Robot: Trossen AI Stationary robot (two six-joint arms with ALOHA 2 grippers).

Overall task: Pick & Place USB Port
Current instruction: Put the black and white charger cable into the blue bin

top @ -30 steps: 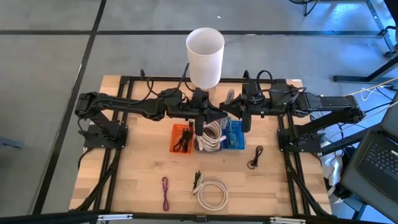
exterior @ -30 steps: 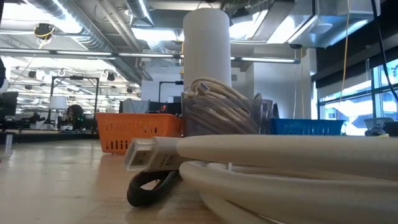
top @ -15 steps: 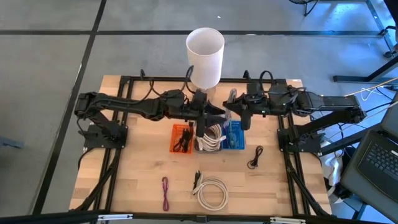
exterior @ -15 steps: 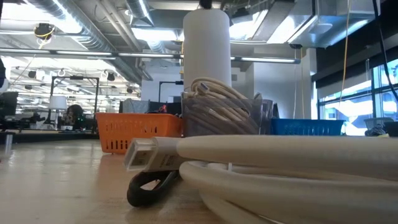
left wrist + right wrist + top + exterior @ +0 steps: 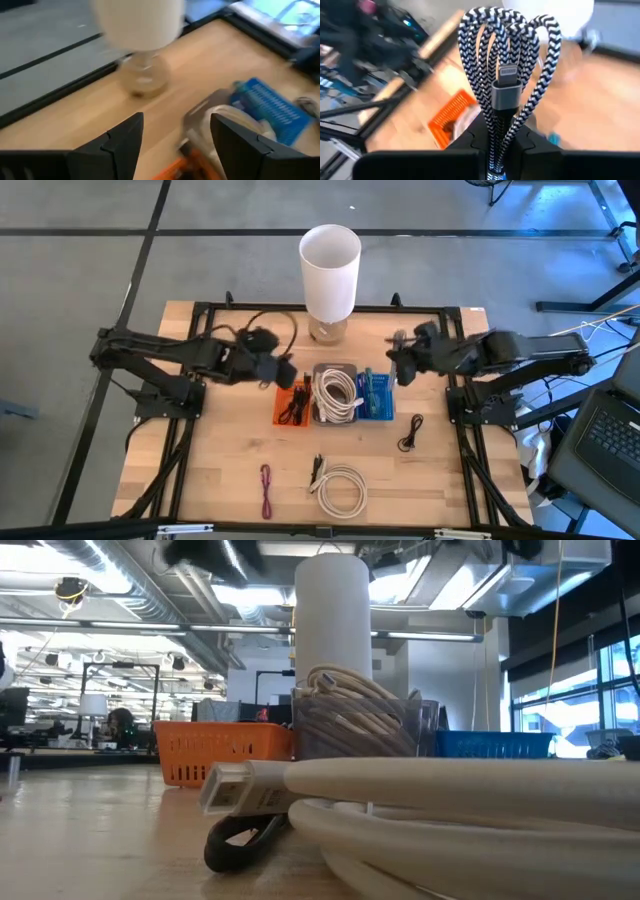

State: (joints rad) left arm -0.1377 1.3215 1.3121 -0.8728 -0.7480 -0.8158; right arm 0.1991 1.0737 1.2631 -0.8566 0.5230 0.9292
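Note:
My right gripper (image 5: pixel 397 366) hovers just right of the blue bin (image 5: pixel 376 396), shut on a black-and-white braided cable (image 5: pixel 506 45) that is folded into loops and has a grey plug (image 5: pixel 507 86). My left gripper (image 5: pixel 285 372) hangs open above the orange bin's (image 5: pixel 292 404) far left corner with nothing between its fingers (image 5: pixel 125 145). Between those two bins stands a clear bin (image 5: pixel 337 394) filled with coiled white cables. In the low view a thick white cable (image 5: pixel 440 800) lies close in front. My right gripper pinches the bundled braided cable between its two fingers (image 5: pixel 530 142), on the gathered strands just below the plug (image 5: pixel 498 122). The loops stand out beyond the fingertips, lifted clear of the table and bins.
A tall white cylinder (image 5: pixel 330 268) stands at the table's far edge behind the bins. Toward the near edge lie a white coiled cable (image 5: pixel 342 488), a pink cable (image 5: pixel 266 490) and a black cable (image 5: pixel 410 432). Black frame rails run along both sides.
My left gripper has drawn back from over the clear bin toward the table's left edge and has turned. My right gripper has pulled back toward the right edge with the braided cable. The white cables rest in the clear bin.

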